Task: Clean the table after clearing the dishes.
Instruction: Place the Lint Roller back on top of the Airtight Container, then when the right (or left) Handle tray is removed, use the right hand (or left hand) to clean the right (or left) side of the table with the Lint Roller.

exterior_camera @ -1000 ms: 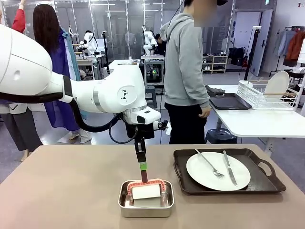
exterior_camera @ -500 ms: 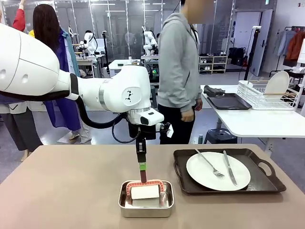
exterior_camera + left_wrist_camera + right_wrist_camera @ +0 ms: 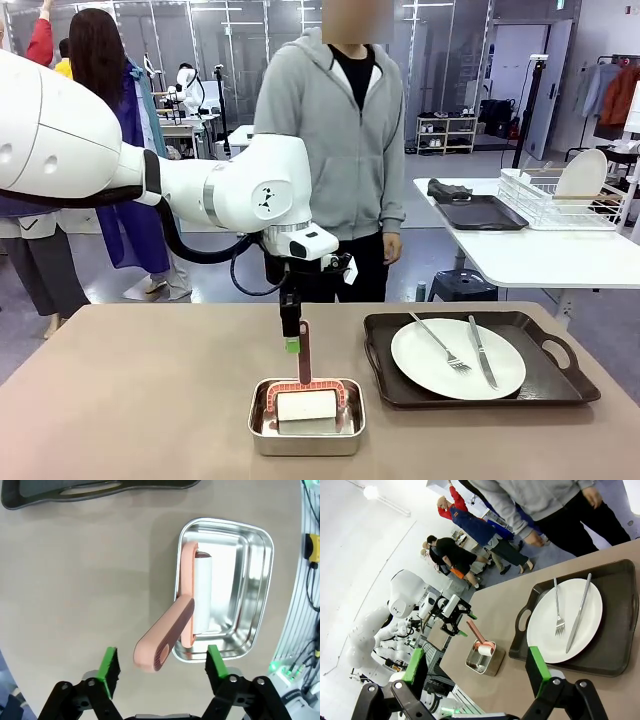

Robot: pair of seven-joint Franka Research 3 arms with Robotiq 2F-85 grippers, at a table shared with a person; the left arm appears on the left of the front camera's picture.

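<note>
Left tool (image 3: pixel 162 662) wide open, pink roller handle (image 3: pixel 170 630) loose btwn jaws

The left arm (image 3: pixel 150 180) reaches in from 9 o'clock in the front view. Its wrist (image 3: pixel 300 245) bends straight down, so the left gripper (image 3: pixel 292 345) hangs vertically, fingers pointing to 6 o'clock. In the left wrist view its green pads (image 3: pixel 109 665) sit at 7 and 5 o'clock, spread wide and gripping nothing. In the right wrist view the right gripper (image 3: pixel 476 666) rises from 6 o'clock with its jaws also fully apart and nothing clamped between them.
</note>
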